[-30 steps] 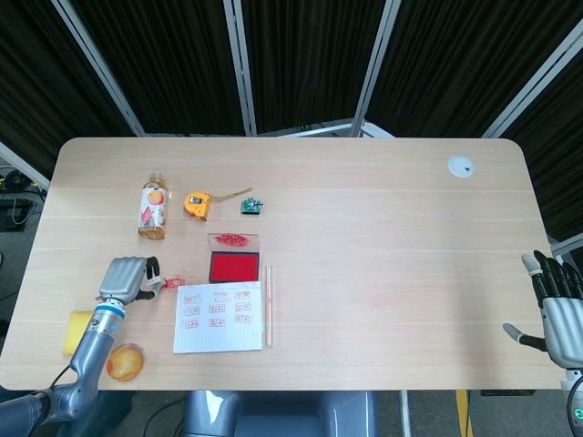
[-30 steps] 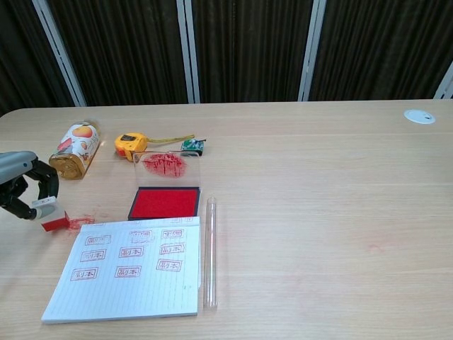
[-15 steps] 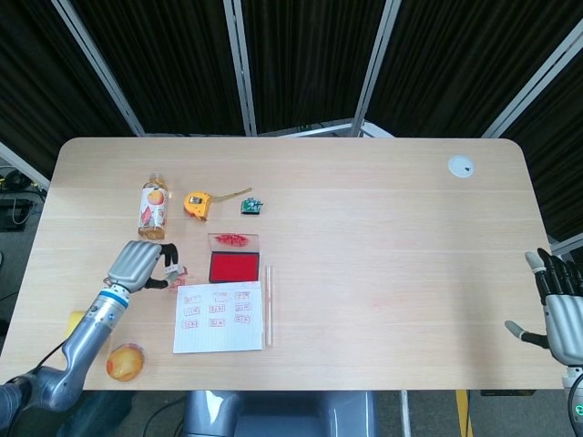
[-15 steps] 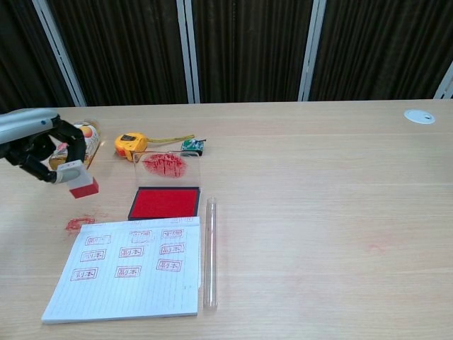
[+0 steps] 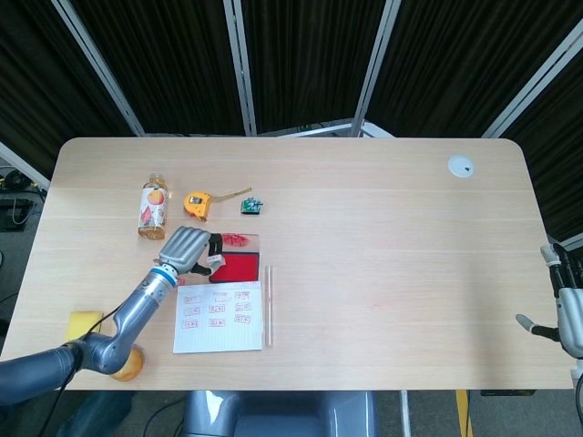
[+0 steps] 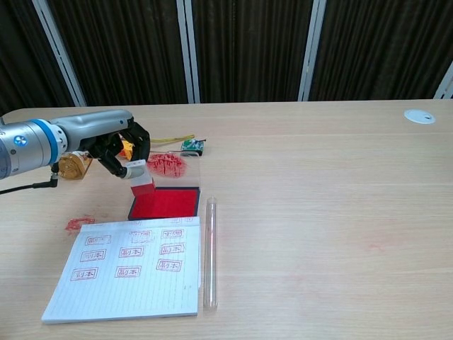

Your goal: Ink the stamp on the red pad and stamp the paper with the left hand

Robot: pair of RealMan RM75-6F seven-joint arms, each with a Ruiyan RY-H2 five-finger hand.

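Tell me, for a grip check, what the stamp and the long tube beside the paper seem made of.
Stamp: likely hard plastic, white top over red base, matte look. Tube: clear and glossy, table showing through; glass or clear plastic, cannot tell which.

Left hand (image 6: 120, 152) extended forward on outstretched arm, fingers curled, pinching stamp (image 6: 141, 185). Right hand (image 5: 569, 305) at frame edge, state unclear.

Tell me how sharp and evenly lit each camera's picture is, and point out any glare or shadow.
Head view: even light, no glare, sharp but small; the left hand hides most of the stamp. Chest view: sharp; the stamp casts a soft shadow on the red pad, and the tube shows faint highlights. The right hand is cut off at the head view's edge.
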